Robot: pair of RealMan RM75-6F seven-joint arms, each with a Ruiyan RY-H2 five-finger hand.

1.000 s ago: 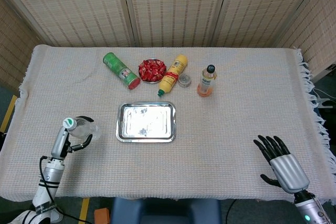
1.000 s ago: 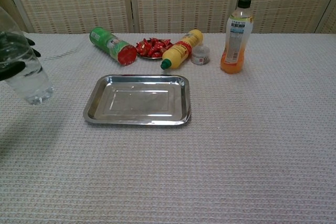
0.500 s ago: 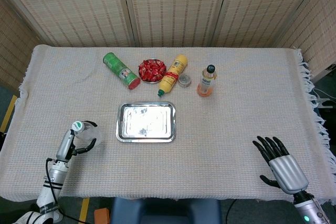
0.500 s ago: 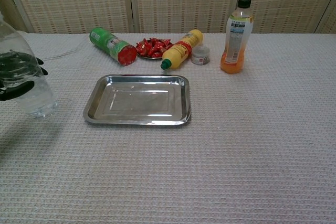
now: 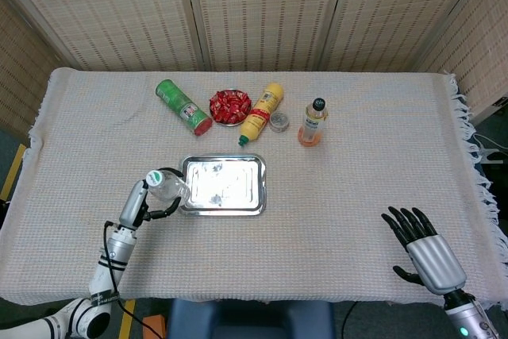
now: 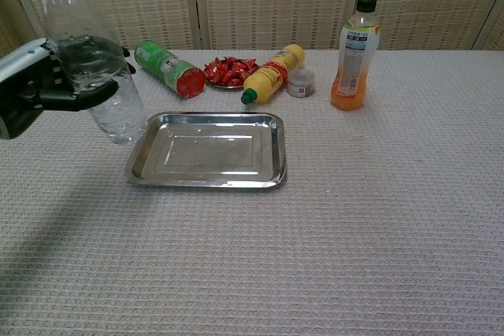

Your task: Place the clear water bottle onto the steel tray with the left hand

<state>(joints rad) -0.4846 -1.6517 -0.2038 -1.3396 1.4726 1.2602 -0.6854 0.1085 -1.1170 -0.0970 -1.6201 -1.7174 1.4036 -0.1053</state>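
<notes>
1. Woven reed screens (image 5: 262, 9) are standing behind the bench (image 5: 357, 196) on the far side and angling in at both corners.
2. A pale waffle-weave cloth (image 6: 354, 218) is covering the bench, with a fringe hanging off its right edge in the head view.
3. A steel tray (image 5: 238, 204) is lying flat near the middle of the cloth, its base reflecting light.
4. The left hand (image 6: 39, 92) is gripping the clear bottle (image 6: 90, 57) around its middle, dark fingers wrapping the body.
5. The bottle is being held upright and off the cloth, just beside the tray's left edge; in the head view its white cap (image 5: 155, 177) is showing just left of the tray rim.
6. The right hand (image 5: 425, 248) is hovering near the bench's near right corner, holding nothing, with its fingers spread apart.
7. Along the far side, a green can (image 5: 182, 105) is lying on its side, and a small dish of red sweets (image 5: 230, 106) is sitting just right of it.
8. A yellow squeeze bottle (image 5: 260, 113) is lying tilted beside the sweets, with a small jar (image 5: 279, 121) next to it.
9. An orange drink bottle (image 6: 356, 53) is standing upright to the right of the jar.
</notes>
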